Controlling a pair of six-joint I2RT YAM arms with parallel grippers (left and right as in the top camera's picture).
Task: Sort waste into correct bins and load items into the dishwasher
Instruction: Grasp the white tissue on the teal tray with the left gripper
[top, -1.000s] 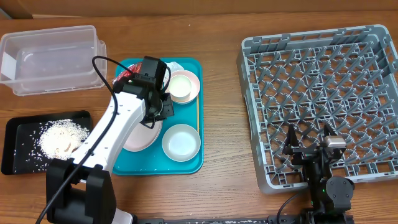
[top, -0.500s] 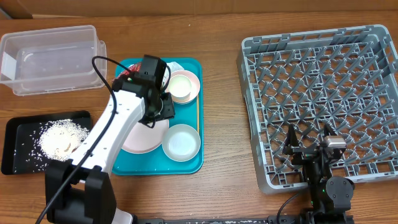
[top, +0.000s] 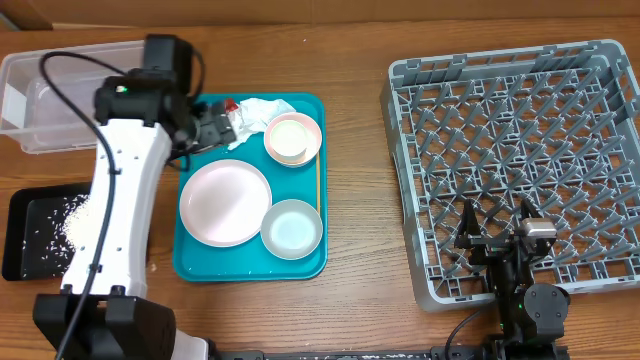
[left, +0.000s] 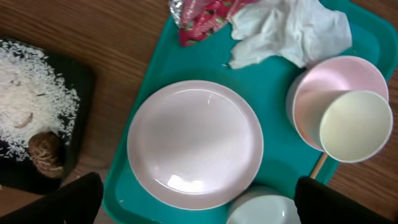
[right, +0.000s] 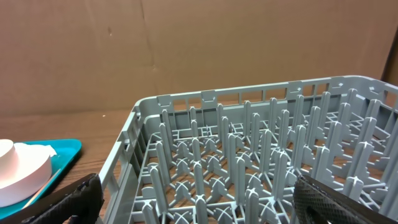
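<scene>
In the overhead view the large square grey plastic dish rack (top: 520, 150) fills the 3 o'clock side. The right gripper (top: 497, 222) sits at its 6 o'clock edge, fingers wide and empty. The teal serving tray (top: 230, 262) lies at centre, long axis 12 to 6. The clear plastic rectangular tub (top: 70, 95) at 10 o'clock and the shallow black rectangular tray (top: 20, 200) at 8 o'clock are partly covered by the left arm. The left gripper (top: 218, 125) hangs wide, holding nothing, over the teal tray's 11 o'clock corner. On that tray the pale pink round plate (top: 226, 202) lies at 8 o'clock. The light grey bowl (top: 292, 228) at 5 o'clock is cut off in the wrist view. The pink bowl (top: 310, 128) at 1 o'clock holds the small white cup (left: 356, 126), mouth up. The crumpled white paper napkin (left: 292, 28) is at 12, touching the small red shiny wrapper (left: 202, 15). The thin long wooden stick (top: 319, 185) points 12 to 6 along the 3 o'clock edge. White rice-like crumbs (left: 28, 93) and a small brown food lump (left: 45, 151) lie on the black tray, mostly hidden overhead.
</scene>
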